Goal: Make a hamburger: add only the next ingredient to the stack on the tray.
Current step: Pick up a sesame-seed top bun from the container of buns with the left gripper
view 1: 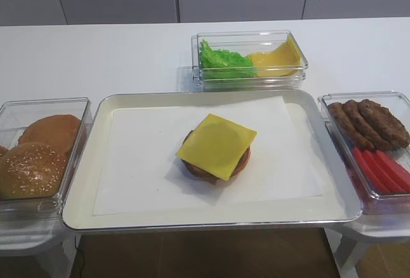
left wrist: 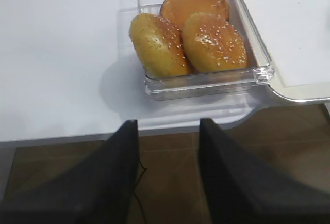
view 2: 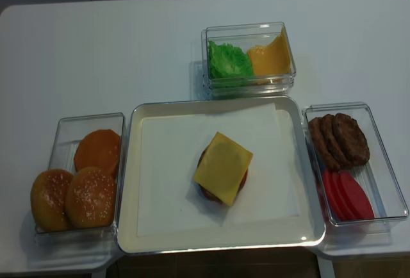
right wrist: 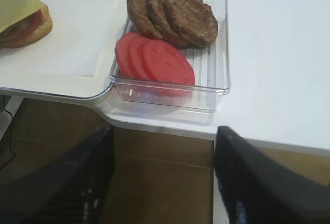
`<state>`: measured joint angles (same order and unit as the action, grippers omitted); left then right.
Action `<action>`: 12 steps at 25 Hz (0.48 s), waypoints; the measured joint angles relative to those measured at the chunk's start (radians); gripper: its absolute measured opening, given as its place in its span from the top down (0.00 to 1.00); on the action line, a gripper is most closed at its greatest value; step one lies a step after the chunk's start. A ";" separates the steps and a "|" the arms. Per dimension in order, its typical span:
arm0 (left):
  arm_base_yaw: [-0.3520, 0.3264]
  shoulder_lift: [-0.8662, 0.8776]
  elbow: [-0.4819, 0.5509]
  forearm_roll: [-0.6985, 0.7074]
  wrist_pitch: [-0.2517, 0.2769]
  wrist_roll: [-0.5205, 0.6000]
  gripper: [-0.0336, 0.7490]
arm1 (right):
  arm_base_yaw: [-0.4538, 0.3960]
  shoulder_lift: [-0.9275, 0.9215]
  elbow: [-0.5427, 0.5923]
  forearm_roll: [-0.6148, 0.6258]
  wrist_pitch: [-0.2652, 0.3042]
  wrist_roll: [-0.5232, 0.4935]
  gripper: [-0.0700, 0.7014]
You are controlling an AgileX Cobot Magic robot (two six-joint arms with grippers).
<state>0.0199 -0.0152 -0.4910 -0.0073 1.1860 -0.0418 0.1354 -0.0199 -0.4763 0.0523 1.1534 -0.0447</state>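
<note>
Two overheads share tray (view 1: 211, 217); wrists apparently low.

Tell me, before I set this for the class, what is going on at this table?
A two-armed robot is building a hamburger. The stack on the tray so far ends with a cheese slice. The sesame bun top, the likely next piece, sits untouched in the clear box left of the tray. Both the left gripper and the right gripper hang open and empty off the table's near edge, one before the buns, the other before the patties and tomato slices.
</note>
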 joint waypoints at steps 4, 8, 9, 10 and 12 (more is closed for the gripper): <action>0.000 0.000 0.000 0.000 0.000 0.000 0.59 | 0.000 0.000 0.000 0.000 0.000 0.000 0.31; 0.000 0.000 0.000 -0.005 0.000 0.000 0.59 | 0.000 0.000 0.000 0.000 0.000 0.000 0.31; 0.000 0.000 0.000 -0.012 -0.002 0.000 0.59 | 0.000 0.000 0.000 0.000 0.000 0.000 0.31; 0.000 0.000 0.000 -0.022 -0.009 -0.002 0.59 | 0.000 0.000 0.000 0.000 0.000 0.000 0.31; 0.000 0.000 -0.016 -0.035 -0.038 -0.010 0.59 | 0.000 0.000 0.000 0.000 0.000 0.000 0.31</action>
<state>0.0199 -0.0152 -0.5065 -0.0424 1.1485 -0.0520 0.1354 -0.0199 -0.4763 0.0523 1.1534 -0.0447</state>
